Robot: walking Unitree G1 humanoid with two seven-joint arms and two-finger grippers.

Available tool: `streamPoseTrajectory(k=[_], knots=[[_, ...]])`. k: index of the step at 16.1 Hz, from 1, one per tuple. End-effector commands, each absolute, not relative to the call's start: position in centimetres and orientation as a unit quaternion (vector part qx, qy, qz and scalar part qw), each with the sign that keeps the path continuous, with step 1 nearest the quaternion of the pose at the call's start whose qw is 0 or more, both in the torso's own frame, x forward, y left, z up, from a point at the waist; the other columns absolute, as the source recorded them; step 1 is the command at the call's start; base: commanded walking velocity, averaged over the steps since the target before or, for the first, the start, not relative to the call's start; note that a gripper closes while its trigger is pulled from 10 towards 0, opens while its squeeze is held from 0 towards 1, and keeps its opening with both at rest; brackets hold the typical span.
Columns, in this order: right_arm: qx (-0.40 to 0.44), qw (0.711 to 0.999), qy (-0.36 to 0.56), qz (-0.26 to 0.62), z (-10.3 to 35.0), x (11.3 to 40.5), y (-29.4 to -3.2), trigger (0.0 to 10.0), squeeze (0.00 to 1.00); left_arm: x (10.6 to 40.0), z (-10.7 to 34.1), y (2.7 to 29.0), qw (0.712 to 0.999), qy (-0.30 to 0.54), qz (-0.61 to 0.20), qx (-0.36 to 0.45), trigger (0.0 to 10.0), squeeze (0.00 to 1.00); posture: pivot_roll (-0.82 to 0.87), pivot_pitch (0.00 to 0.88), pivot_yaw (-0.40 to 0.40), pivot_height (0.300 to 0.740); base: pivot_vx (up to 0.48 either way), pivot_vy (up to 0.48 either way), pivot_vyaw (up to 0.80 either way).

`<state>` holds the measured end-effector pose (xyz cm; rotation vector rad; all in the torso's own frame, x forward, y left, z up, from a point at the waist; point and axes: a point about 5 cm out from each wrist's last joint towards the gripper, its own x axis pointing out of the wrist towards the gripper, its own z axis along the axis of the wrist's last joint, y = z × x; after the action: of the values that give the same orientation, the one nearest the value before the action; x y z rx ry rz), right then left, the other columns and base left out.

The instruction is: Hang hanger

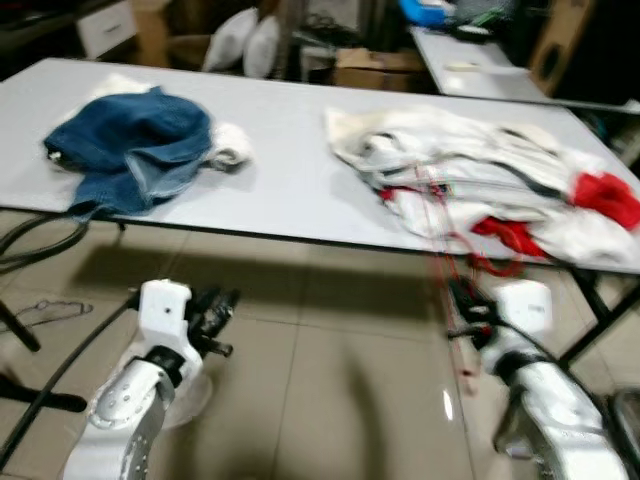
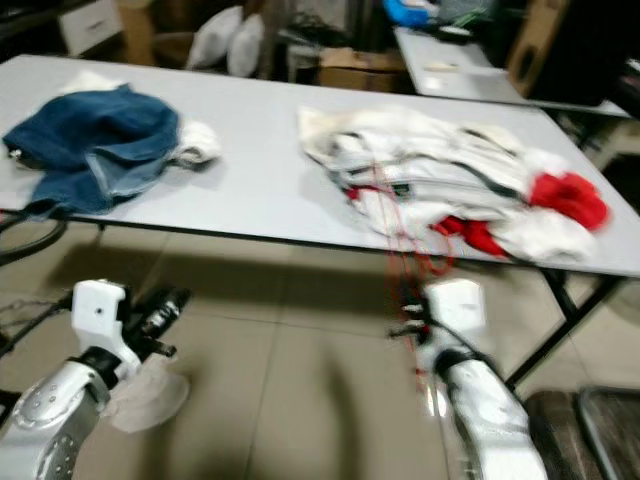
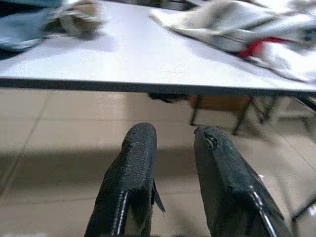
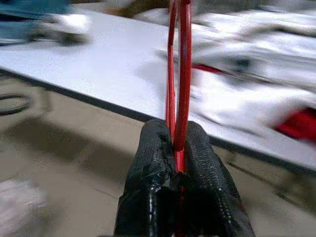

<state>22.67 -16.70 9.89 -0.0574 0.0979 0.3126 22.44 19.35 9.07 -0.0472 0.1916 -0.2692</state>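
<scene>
The right gripper [image 4: 174,148] is clamped on a thin red hanger [image 4: 180,74], whose wire runs up from between the two black fingers [image 4: 202,163] and rises in front of the table edge. In the head views the gripper sits low over the tiled floor [image 1: 320,350], just near of the grey table [image 1: 290,170], below the heap of white and red clothes [image 1: 480,180] on the table's right part. The left gripper [image 3: 173,148] hangs low on the left with its fingers apart, holding nothing. A blue denim garment [image 1: 130,145] lies on the table's left part.
</scene>
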Motion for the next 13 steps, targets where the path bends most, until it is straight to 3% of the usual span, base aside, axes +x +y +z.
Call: streamPoseTrajectory(k=[1,2,4,13], knots=[[-0.036,0.988,0.030,0.149,10.9,22.9,-17.1,10.0,0.00,23.1,9.3,18.7,0.986,0.084,-0.140,-0.029,10.0,0.00,0.00,0.000,-0.048,0.740,0.334,0.000,0.00],[-0.031,0.988,0.031,0.146,10.9,22.8,-17.1,10.0,0.00,23.2,9.3,18.5,0.986,0.084,-0.144,-0.030,10.0,0.00,0.00,0.000,-0.042,0.740,0.326,0.000,0.00],[-0.033,0.988,0.032,0.148,11.3,22.3,-17.2,10.0,0.00,23.7,9.3,17.3,0.983,0.080,-0.162,-0.033,10.0,0.00,-0.02,0.000,-0.041,0.740,0.326,0.000,-0.80],[-0.026,0.988,0.023,0.152,12.3,21.7,-16.6,10.0,0.00,24.5,10.1,16.5,0.982,0.055,-0.179,-0.028,10.0,0.00,-0.03,0.000,-0.039,0.740,0.325,0.000,-0.80]])
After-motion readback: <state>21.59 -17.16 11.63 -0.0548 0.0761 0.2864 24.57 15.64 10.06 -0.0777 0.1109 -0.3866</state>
